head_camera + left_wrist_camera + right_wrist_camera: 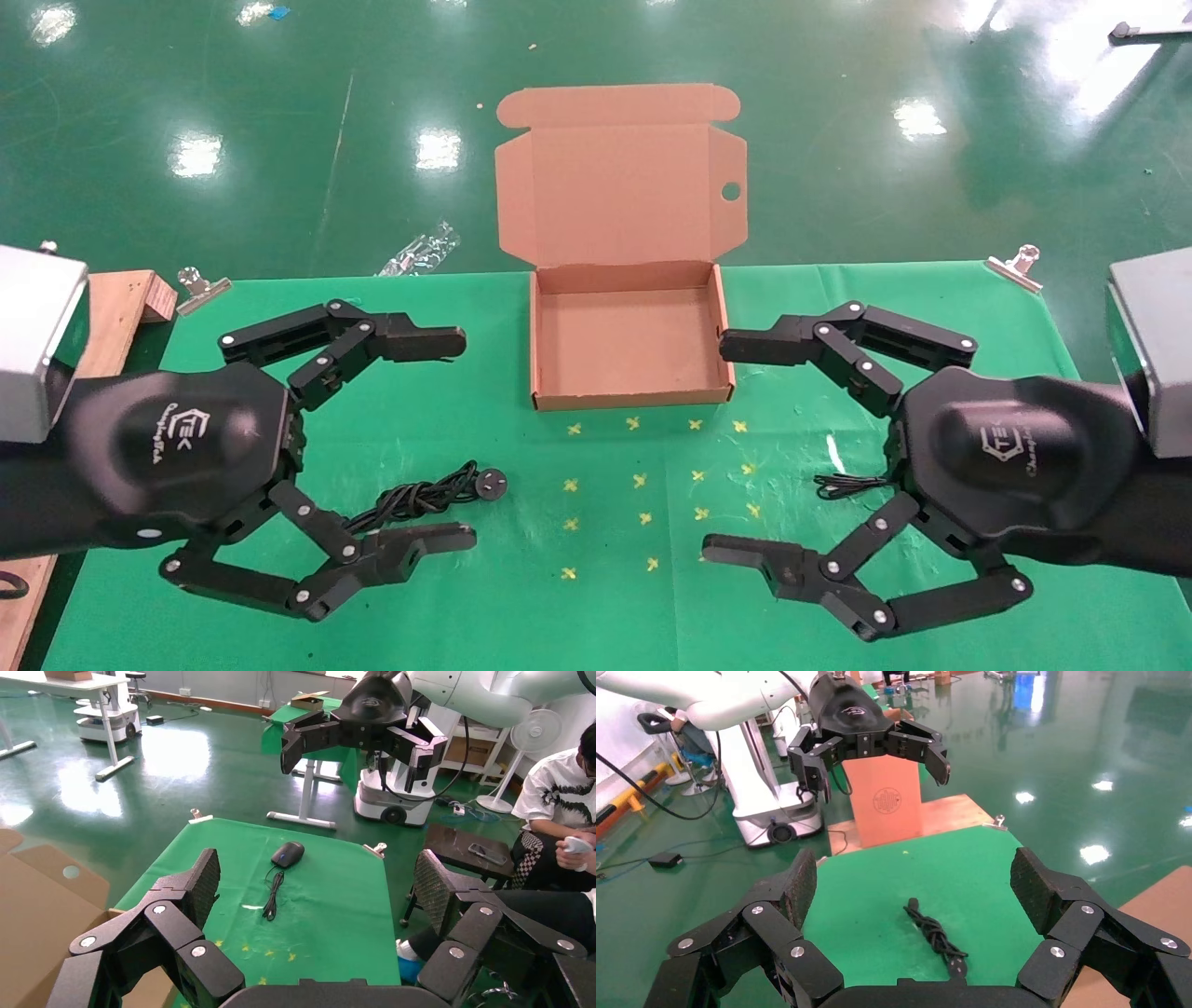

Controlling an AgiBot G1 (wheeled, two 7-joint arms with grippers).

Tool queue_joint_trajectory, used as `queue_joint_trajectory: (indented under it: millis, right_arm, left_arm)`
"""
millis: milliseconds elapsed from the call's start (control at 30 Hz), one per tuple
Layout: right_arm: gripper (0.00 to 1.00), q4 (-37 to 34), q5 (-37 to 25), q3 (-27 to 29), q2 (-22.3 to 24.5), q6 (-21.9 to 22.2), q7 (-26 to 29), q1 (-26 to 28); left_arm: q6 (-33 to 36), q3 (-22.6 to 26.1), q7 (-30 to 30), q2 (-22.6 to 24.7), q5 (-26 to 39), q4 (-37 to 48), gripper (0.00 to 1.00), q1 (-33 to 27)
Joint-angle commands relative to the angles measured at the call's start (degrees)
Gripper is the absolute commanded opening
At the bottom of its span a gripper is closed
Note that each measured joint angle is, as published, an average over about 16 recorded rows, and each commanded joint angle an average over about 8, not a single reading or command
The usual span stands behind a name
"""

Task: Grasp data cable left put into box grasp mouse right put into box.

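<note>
Nothing is grasped yet, so the cable step comes first, by my reading. The left pincer (461, 440) hovers spread wide and empty above the data cable (424, 496) on the green tabletop (605, 596); it must descend. The right pincer (712, 447) (equally wide, empty) waits. The mouse (287, 854) sits right of the empty box (629, 349).

The right gripper (912, 896) stands wide open over the green cloth (877, 888). The data cable (935, 936) lies between its fingers; beyond hangs the left gripper (877, 759), apparently open.
</note>
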Motion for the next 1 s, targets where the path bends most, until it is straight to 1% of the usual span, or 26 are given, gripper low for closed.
queue_joint_trajectory:
  millis: [33,100,200,333,667,767,833,1000]
  right_arm:
    - [1.00,-0.03,-0.54,-0.21,0.23,-0.09,-0.12,-0.16]
    - [1.00,-0.19,-2.93,-0.97,1.06,0.42,-0.14,-0.82]
    - [1.00,-0.27,-6.39,-1.93,2.28,1.67,0.02,-1.68]
    - [1.00,-0.11,-9.00,-2.33,3.51,3.57,0.42,-2.50]
    - [1.00,0.88,-9.54,-1.67,5.15,6.33,0.12,-5.34]
    - [1.00,1.61,-9.50,-1.46,5.80,6.68,0.24,-5.89]
    - [1.00,1.98,-9.42,-1.28,6.26,6.94,0.34,-6.25]
    - [1.00,2.40,-9.21,-0.87,6.85,7.99,0.30,-7.33]
  left_arm:
    - [0.07,0.24,0.27,-0.12,0.64,-0.31,1.00,0.13]
    - [-0.46,1.87,0.97,0.02,5.36,-0.88,1.00,-0.52]
    - [-1.62,4.91,1.82,0.62,14.16,-1.57,1.00,-2.07]
    - [-3.60,9.25,1.13,2.42,26.04,-1.51,1.00,-4.21]
    - [-12.78,17.97,-8.30,11.31,51.59,-0.23,1.00,-7.54]
    - [-15.09,19.80,-10.06,13.89,57.76,0.25,1.00,-8.25]
    - [-16.01,20.69,-10.92,15.35,60.75,1.00,1.00,-8.86]
    - [-16.63,22.11,-11.81,17.70,64.83,3.66,1.00,-10.24]
